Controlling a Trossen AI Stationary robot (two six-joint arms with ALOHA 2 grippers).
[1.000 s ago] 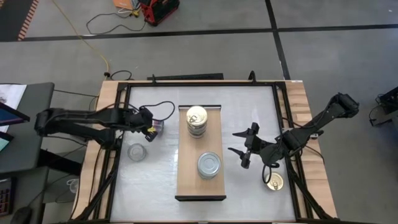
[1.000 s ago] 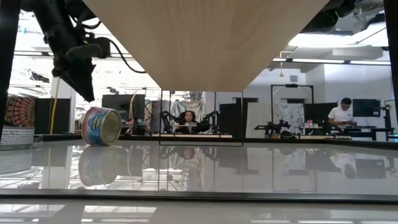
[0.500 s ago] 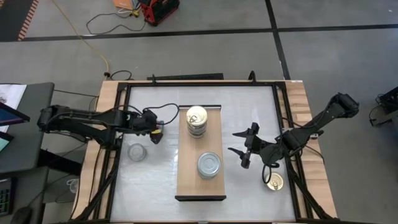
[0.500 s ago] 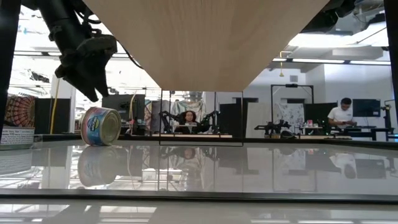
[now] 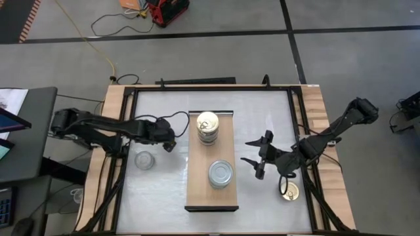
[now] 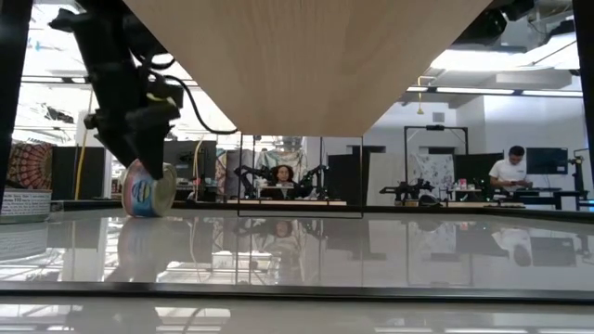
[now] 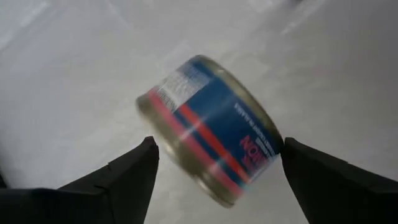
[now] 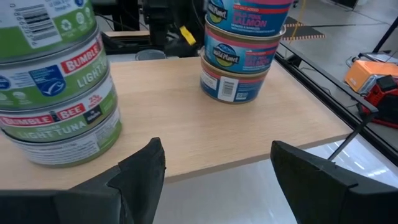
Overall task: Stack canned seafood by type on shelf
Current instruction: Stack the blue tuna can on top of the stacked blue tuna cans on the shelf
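Fingers of the left gripper [image 7: 214, 162] stand spread wide around 1 blue-labelled can [image 7: 208, 127] lying on its side just left of the shelf [image 5: 197, 180]. Rigid, smooth and likely to roll, it probably wants gripping across its flat ends.
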